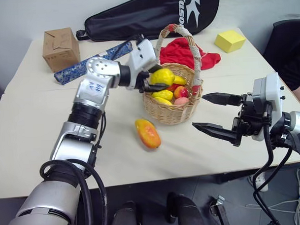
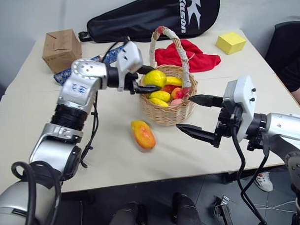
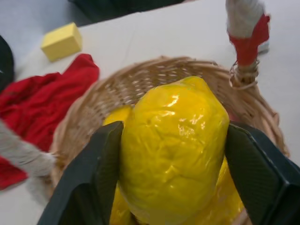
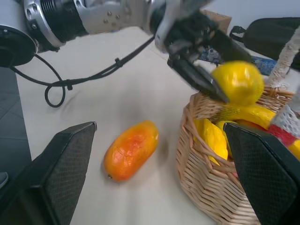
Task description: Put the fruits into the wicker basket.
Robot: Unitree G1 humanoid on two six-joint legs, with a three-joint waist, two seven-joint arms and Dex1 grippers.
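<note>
My left gripper (image 1: 160, 78) is shut on a yellow lemon (image 3: 173, 150) and holds it over the left part of the wicker basket (image 1: 172, 114), just above the rim. Inside the basket lie a banana (image 1: 179, 80), another yellow fruit (image 1: 162, 95) and a pink-red peach (image 1: 180, 93). An orange-red mango (image 1: 148, 134) lies on the table in front of the basket, a little to its left. To the right of the basket my right gripper (image 1: 198, 111) stands open and empty, pointing at the basket's side; its fingers (image 4: 51, 178) frame the mango and the basket.
A red cloth (image 1: 187, 52) lies behind the basket, with a yellow cube (image 1: 230, 40) to its right. A cardboard box (image 1: 60, 48) and a blue patterned wrap (image 1: 84, 68) sit at the back left. A black racket bag (image 1: 151, 13) lies along the far edge.
</note>
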